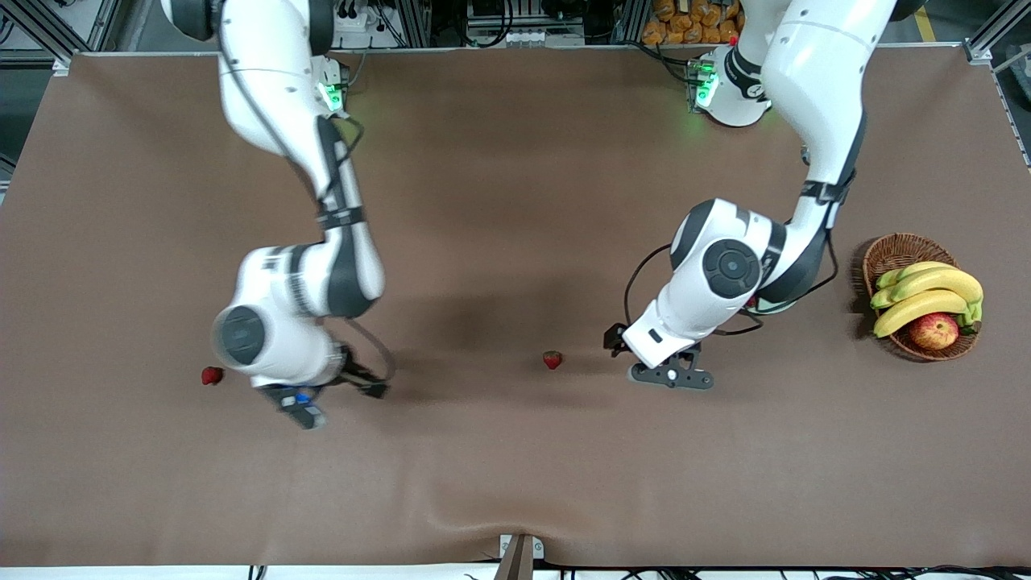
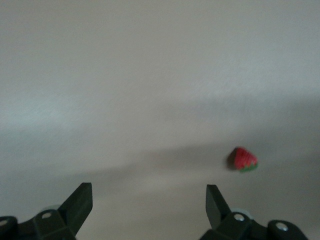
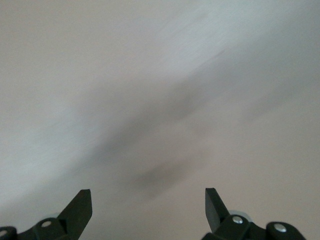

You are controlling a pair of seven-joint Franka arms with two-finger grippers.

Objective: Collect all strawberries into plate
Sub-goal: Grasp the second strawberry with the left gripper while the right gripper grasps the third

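Two strawberries lie on the brown table. One strawberry [image 1: 552,359] sits mid-table, beside my left gripper [image 1: 672,376] toward the right arm's end; the left wrist view shows that strawberry [image 2: 243,159] ahead of one finger, outside the jaws. My left gripper [image 2: 149,200] is open and empty, well above the cloth. Another strawberry [image 1: 212,375] lies beside my right arm's wrist. My right gripper [image 1: 304,409] hangs open over bare cloth, and in its wrist view the right gripper [image 3: 148,200] has nothing between its fingers. The plate is partly hidden behind my left arm.
A brown wicker basket [image 1: 894,254] stands at the left arm's end of the table, holding bananas [image 1: 926,290] and a red-yellow apple [image 1: 934,330]. Brown cloth [image 1: 499,201] covers the whole table; its front edge has a wrinkle near the middle.
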